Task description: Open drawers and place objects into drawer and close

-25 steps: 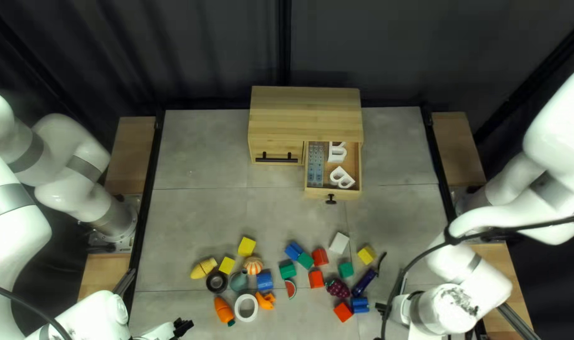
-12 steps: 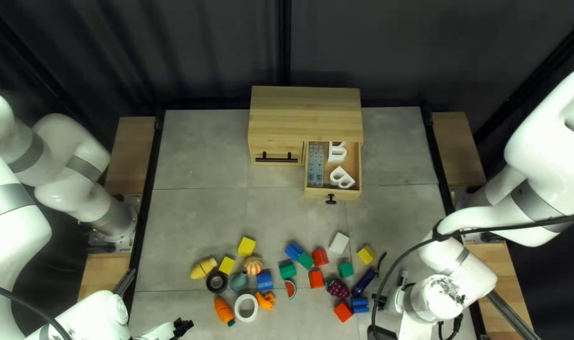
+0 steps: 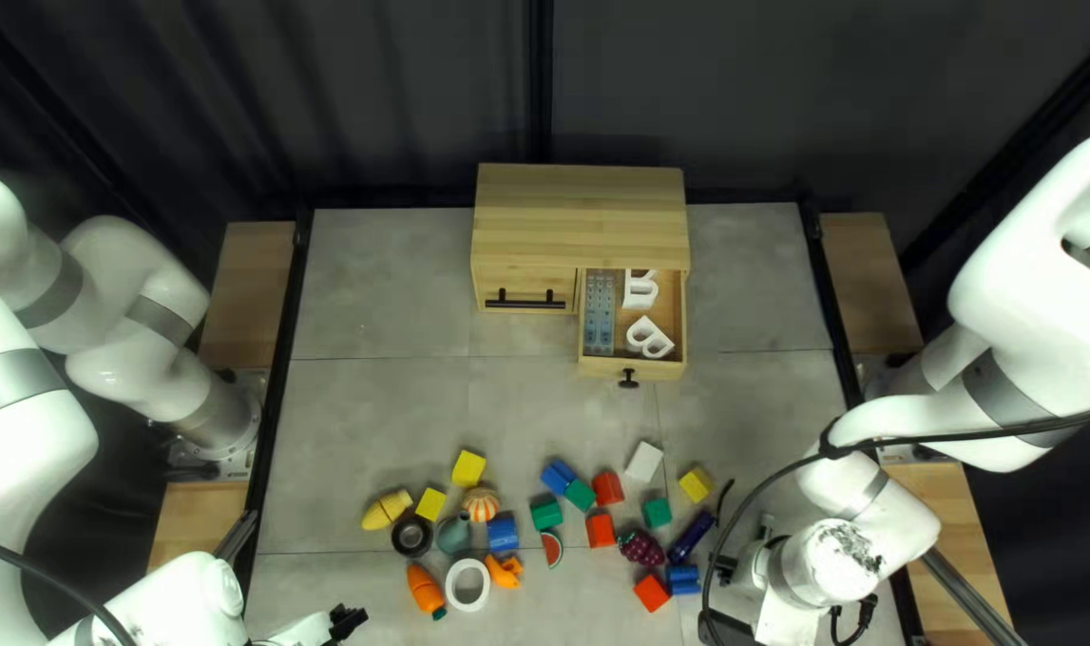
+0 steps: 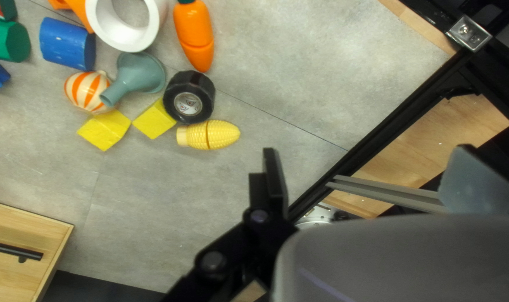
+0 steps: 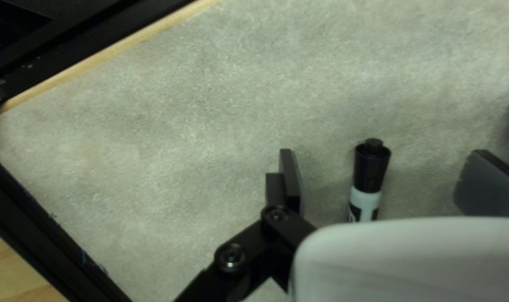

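Right drawer (image 3: 603,366) pulled out, marker (image 5: 369,170) between spread fingers (image 5: 291,179).
The right end effector (image 3: 725,572), low on the near right of the scene, has its fingers wide apart, with the marker between them and touching neither. The left end effector (image 3: 349,620), at the near left, has its fingers well apart too; the corn (image 3: 386,510) lies ahead of it. Toys such as the carrot (image 3: 425,591), the tape roll (image 3: 467,584), the grapes (image 3: 642,548) and the eggplant (image 3: 691,537) lie on the near part of the desk (image 3: 390,419). At the far side, the cabinet's (image 3: 581,215) right drawer holds white letters (image 3: 640,292); its left drawer (image 3: 490,291) is shut.
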Controlling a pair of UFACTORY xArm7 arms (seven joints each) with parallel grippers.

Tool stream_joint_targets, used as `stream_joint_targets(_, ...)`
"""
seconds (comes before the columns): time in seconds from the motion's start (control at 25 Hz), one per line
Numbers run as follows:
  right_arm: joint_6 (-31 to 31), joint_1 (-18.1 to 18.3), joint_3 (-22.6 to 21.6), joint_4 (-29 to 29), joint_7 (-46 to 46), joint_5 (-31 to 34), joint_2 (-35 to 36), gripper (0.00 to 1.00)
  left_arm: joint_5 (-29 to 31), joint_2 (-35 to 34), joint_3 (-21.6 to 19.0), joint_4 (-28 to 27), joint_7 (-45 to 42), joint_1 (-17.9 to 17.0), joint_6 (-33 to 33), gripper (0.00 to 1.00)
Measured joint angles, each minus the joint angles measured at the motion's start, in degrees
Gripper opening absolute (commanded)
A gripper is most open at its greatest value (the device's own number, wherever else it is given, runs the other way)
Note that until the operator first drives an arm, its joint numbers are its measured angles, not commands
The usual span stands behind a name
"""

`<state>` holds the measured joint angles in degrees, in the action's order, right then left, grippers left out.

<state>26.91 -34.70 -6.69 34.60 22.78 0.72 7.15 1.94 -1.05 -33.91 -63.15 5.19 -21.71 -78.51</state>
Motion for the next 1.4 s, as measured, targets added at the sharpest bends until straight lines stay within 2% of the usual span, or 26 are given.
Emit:
stream_joint_targets(0.36, 0.08, -0.17, 0.05, -0.39, -0.63, 0.40, -0.74, 0.01, 0.00, 0.00, 0.00, 0.00, 0.00, 0.00, 0.00, 1.00)
stream_joint_targets(0.56, 3.57, -0.17, -0.01, -0.58, -0.62, 0.13, -4.93, 0.01, 0.00, 0.00, 0.00, 0.00, 0.00, 0.00, 0.00, 1.00)
stream_joint_targets(0.8, 11.35, 0.49, 0.55, -0.91, -1.26, 0.30, -14.41, 0.00, 0.00, 0.00, 0.00, 0.00, 0.00, 0.00, 0.00, 1.00)
stream_joint_targets(1.0, 19.84, 2.63, 1.82, -0.14, -1.51, 2.53, -21.93, 0.01, 0.00, 0.00, 0.00, 0.00, 0.00, 0.00, 0.00, 1.00)
stream_joint_targets(1.2, 29.77, 5.06, 4.21, 3.52, 3.83, 6.33, -26.90, 0.01, 0.00, 0.00, 0.00, 0.00, 0.00, 0.00, 0.00, 1.00)
stream_joint_targets(1.4, 32.95, 7.13, 7.41, 5.77, 11.85, 9.83, -28.91, 0.00, 0.00, 0.00, 0.00, 0.00, 0.00, 0.00, 0.00, 1.00)
